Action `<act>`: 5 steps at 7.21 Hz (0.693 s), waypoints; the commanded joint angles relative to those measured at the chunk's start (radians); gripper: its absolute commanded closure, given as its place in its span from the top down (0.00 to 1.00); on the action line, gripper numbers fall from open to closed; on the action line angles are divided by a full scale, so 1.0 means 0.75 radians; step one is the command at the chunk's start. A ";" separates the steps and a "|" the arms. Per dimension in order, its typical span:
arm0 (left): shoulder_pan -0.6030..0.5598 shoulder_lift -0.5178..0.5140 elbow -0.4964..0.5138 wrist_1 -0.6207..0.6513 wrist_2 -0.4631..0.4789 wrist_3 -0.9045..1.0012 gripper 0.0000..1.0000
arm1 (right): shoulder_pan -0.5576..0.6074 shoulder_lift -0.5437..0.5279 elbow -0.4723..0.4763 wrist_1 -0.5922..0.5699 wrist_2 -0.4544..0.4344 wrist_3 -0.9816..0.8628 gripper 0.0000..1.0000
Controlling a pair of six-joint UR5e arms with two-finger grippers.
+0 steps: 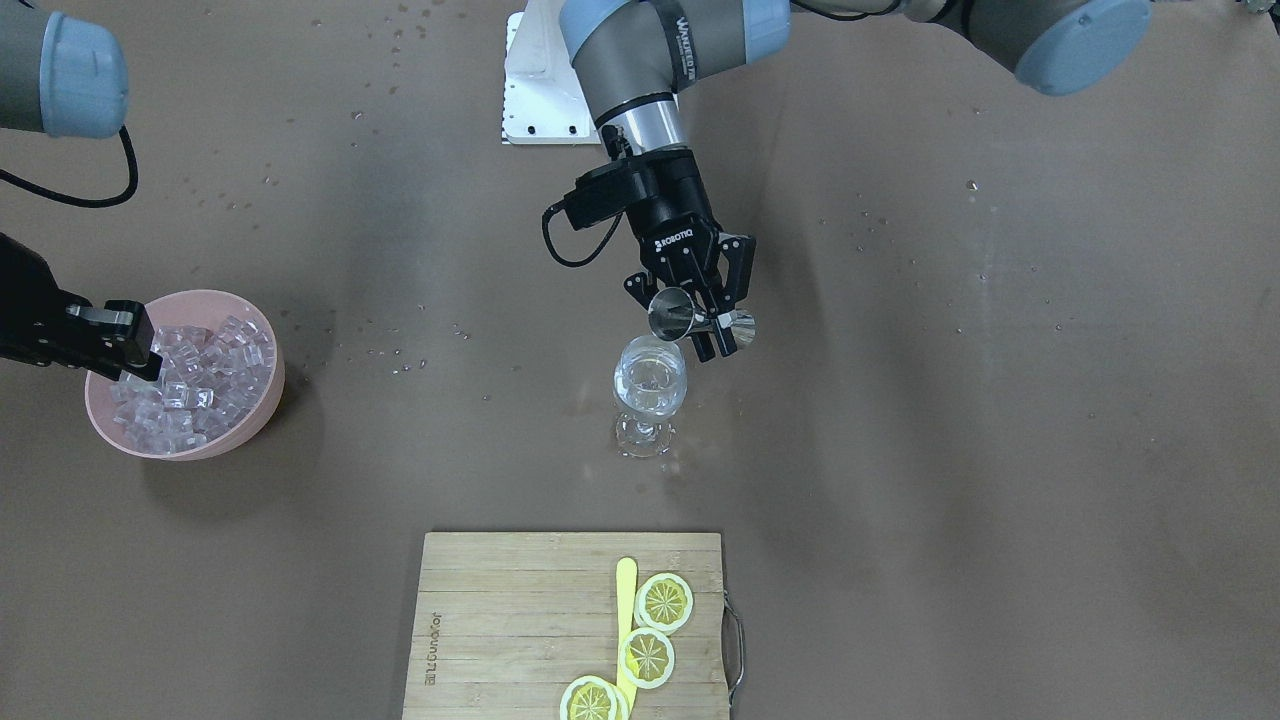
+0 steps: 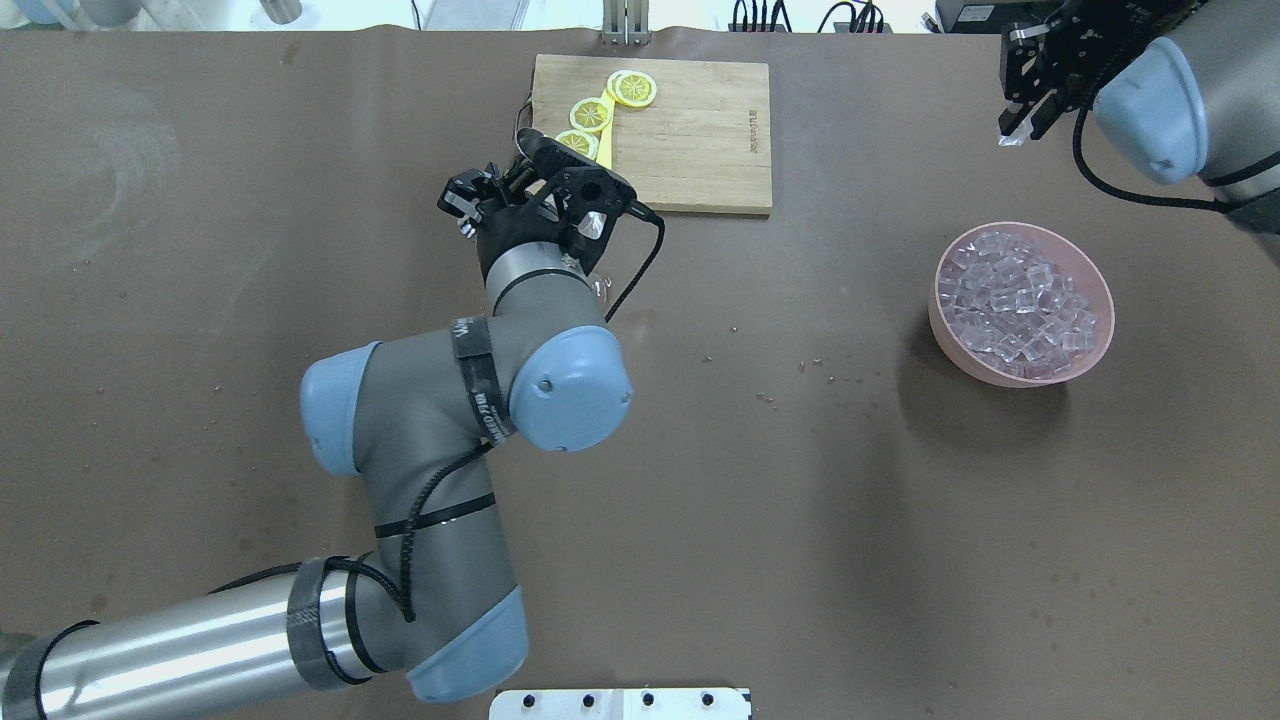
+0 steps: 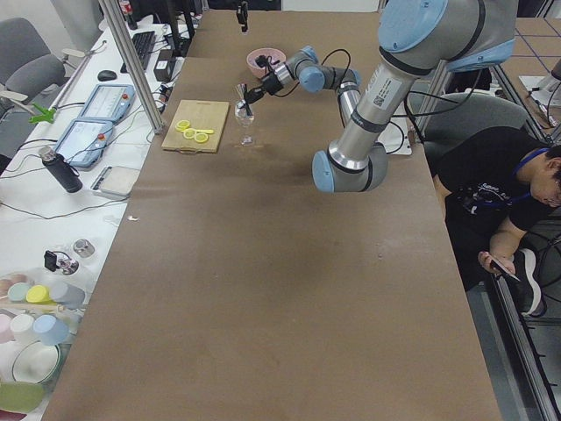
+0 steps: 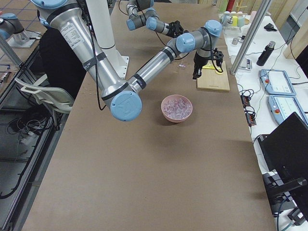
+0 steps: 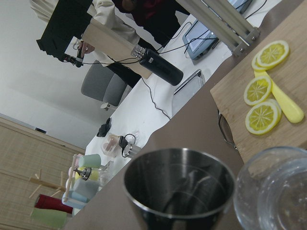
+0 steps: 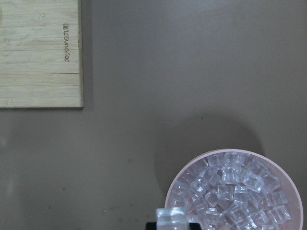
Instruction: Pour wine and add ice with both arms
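Note:
My left gripper (image 1: 708, 328) is shut on a steel double-ended jigger (image 1: 672, 314), tipped on its side just above the rim of the clear stemmed glass (image 1: 650, 392). The left wrist view shows the jigger's open mouth (image 5: 180, 187) next to the glass rim (image 5: 273, 191). A pink bowl (image 1: 262, 420) holds many clear ice cubes (image 1: 195, 385). My right gripper (image 2: 1020, 122) is shut on one ice cube (image 6: 171, 218) and holds it high above the bowl's edge (image 6: 192, 167). The glass is hidden behind my left wrist in the overhead view.
A bamboo cutting board (image 1: 500, 620) with several lemon slices (image 1: 664, 601) and a yellow tool lies on the operators' side of the glass. Water drops speckle the brown table. The white robot base (image 1: 540, 90) is behind my left arm.

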 commanded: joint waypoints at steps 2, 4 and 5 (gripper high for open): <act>-0.165 0.279 -0.204 -0.312 -0.106 0.005 0.00 | -0.104 0.139 -0.035 0.003 -0.009 0.236 0.00; -0.353 0.467 -0.208 -0.747 -0.337 0.005 0.00 | -0.214 0.243 -0.062 0.026 -0.054 0.432 0.00; -0.425 0.582 -0.155 -1.013 -0.413 0.005 0.00 | -0.276 0.301 -0.100 0.076 -0.097 0.544 0.00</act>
